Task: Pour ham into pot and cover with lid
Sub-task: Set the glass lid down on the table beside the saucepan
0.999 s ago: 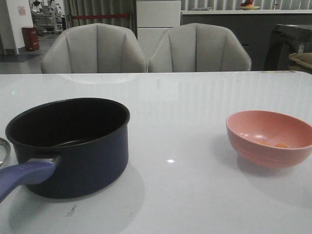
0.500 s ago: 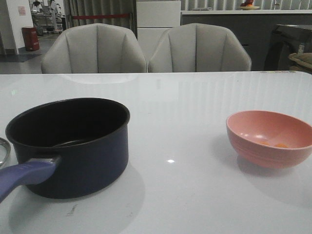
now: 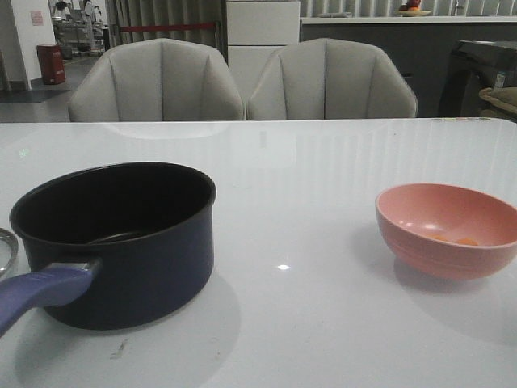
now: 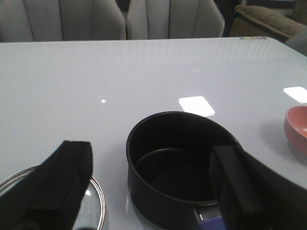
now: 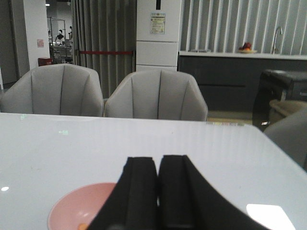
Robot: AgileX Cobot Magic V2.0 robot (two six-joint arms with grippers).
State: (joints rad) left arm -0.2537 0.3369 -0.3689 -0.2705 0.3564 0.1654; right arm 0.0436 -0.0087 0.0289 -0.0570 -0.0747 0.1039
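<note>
The navy pot [image 3: 121, 242] with black inside stands at the table's front left, its blue-purple handle [image 3: 40, 295] pointing toward the front left. It also shows in the left wrist view [image 4: 182, 167]. The lid's steel rim [image 3: 6, 250] peeks in at the left edge, and lies left of the pot in the left wrist view [image 4: 98, 201]. Small orange ham bits [image 3: 460, 240] lie in the pink bowl [image 3: 448, 230] at the right. My left gripper [image 4: 153, 184] is open, in front of the pot. My right gripper [image 5: 159, 165] is shut and empty, in front of the bowl [image 5: 79, 211].
Two grey chairs [image 3: 242, 81] stand behind the table's far edge. The white table [image 3: 307, 178] reflects ceiling lights. A dark cabinet [image 3: 477, 73] stands at the back right.
</note>
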